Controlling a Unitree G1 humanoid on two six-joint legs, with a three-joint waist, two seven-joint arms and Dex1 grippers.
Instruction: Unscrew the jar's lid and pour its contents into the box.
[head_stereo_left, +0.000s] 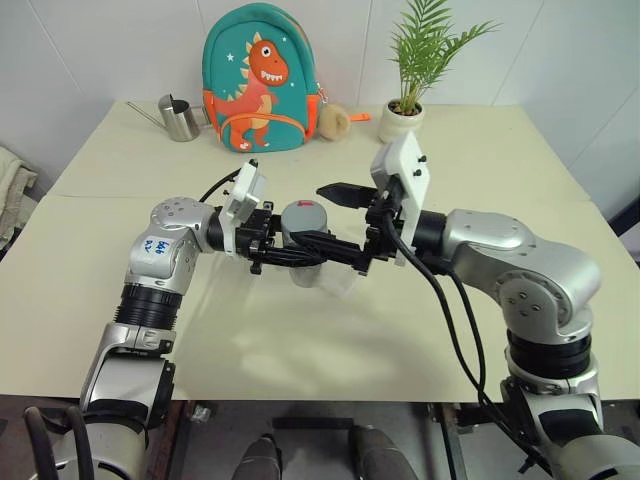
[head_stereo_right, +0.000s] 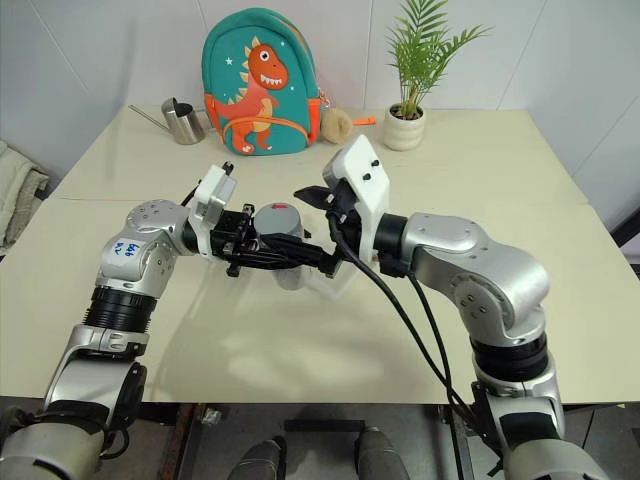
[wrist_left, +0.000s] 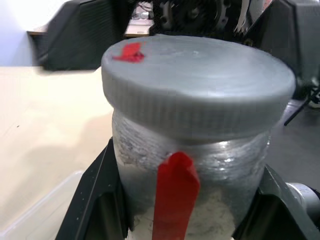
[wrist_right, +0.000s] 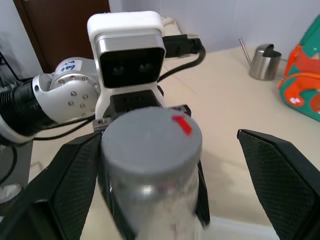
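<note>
The jar (wrist_left: 210, 165), a clear cylinder with a red stripe down its side, is held upright above the table with my left gripper (head_stereo_left: 300, 250) shut on its body. Its grey lid (wrist_right: 150, 145) with a small red mark sits on top. My right gripper (wrist_right: 167, 140) is open, level with the lid, one finger to each side; one finger (wrist_right: 280, 175) stands well clear of the lid. The box (head_stereo_left: 338, 282), a clear plastic tray, lies on the table just under the jar. The contents are visible through the jar's wall.
At the back of the table stand a dinosaur backpack (head_stereo_left: 258, 80), a steel watering can with a long spout (head_stereo_left: 180, 118), a small tan plush toy (head_stereo_left: 333, 121) and a potted plant (head_stereo_left: 405, 115). The table's near edge (head_stereo_left: 320, 400) runs below both arms.
</note>
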